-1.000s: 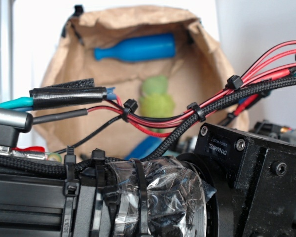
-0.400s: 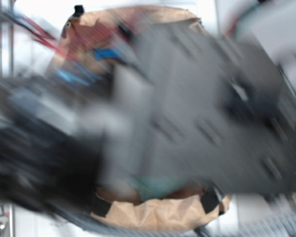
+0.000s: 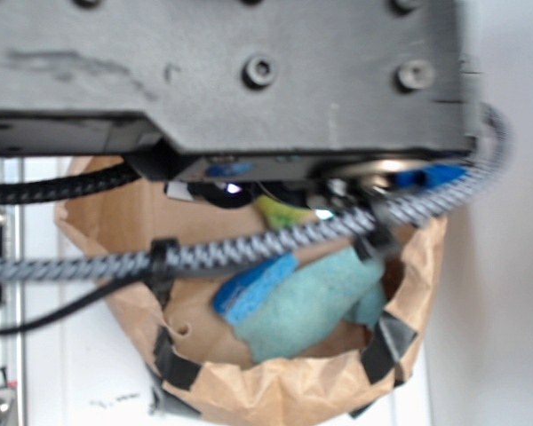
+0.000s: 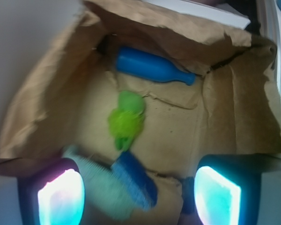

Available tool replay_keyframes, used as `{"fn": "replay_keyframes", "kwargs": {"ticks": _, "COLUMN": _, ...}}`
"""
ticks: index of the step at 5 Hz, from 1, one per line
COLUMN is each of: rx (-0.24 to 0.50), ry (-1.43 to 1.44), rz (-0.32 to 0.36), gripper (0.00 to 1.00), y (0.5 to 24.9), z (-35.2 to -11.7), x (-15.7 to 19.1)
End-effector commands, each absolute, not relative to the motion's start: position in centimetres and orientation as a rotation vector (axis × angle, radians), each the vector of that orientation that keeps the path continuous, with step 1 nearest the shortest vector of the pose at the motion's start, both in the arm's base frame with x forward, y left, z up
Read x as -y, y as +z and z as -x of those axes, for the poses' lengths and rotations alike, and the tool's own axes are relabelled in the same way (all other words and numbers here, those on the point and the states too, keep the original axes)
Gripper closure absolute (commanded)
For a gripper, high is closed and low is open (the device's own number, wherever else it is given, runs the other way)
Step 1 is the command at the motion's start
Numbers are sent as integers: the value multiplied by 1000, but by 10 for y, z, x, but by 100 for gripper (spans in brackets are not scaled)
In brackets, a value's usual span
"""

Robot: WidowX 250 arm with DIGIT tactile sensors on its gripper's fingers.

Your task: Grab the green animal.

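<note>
The green animal lies in the middle of the brown paper bag's floor, pale green head toward the blue bottle, fuzzy lime body below it. In the exterior view only a lime sliver of the green animal shows under the arm. My gripper is open and empty, above the bag, its two glowing fingers spread wide at the bottom of the wrist view, short of the animal.
A blue sponge and a teal-green terry cloth lie near the bag's front, between my fingers; both also show in the exterior view, sponge and cloth. The bag's crumpled walls ring everything. The arm body and cables block the exterior view.
The arm has swung fast across the exterior view, from low in the frame to filling the top. The bag's front with sponge and cloth now shows; the bottle is hidden there.
</note>
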State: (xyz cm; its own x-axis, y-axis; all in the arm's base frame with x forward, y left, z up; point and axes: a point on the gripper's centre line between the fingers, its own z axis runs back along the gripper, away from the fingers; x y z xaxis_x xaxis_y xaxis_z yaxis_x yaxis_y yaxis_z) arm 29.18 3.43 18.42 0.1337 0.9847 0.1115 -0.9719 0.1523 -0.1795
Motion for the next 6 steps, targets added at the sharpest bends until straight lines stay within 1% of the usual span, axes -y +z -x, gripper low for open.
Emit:
{"fn": "replay_keyframes", "kwargs": {"ticks": 1, "rx": 344, "ry": 1513, "rz": 24, "gripper": 0, "y": 156, "z": -279, "x": -57}}
{"fn": "replay_keyframes", "kwargs": {"ticks": 2, "rx": 334, "ry": 1599, "rz": 7, "gripper": 0, "y": 138, "z": -287, "x": -54}}
{"fn": "replay_keyframes", "kwargs": {"ticks": 6, "rx": 334, "ry": 1599, "rz": 7, "gripper": 0, "y": 138, "z": -287, "x": -54}}
